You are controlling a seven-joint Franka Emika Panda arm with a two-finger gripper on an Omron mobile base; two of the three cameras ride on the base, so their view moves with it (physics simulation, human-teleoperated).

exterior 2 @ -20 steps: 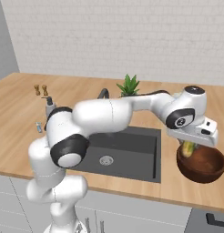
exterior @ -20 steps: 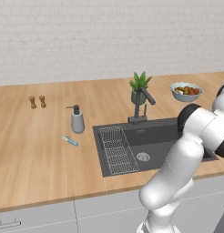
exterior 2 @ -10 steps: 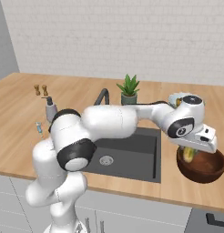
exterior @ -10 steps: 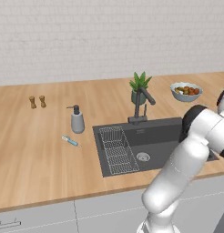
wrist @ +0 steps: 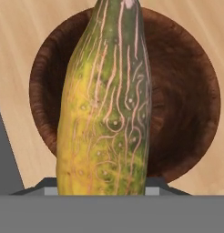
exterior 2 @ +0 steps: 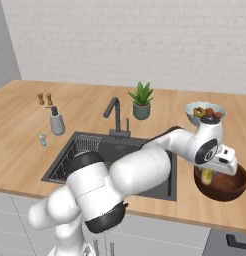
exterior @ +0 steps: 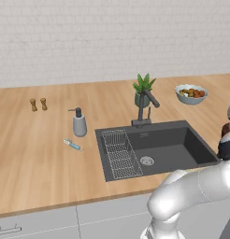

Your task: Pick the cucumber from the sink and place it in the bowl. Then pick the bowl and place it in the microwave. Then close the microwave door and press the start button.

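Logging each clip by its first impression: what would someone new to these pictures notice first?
The cucumber, yellow-green and veined, stands tall in the hand view, held in the claw right over the dark wooden bowl. In the right base view the white arm stretches across the sink to that bowl at the counter's right end. Behind it sits a pale fruit bowl.

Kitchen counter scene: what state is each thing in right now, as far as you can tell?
Stubby yellow-green cucumber: held in the fingers, hanging over the bowl.
Deep dark brown wooden bowl: upright on the counter, nothing inside that I can see.
Dark grey recessed sink: dry, tap off, wire rack in its left part.
Pale fruit bowl: full of fruit.
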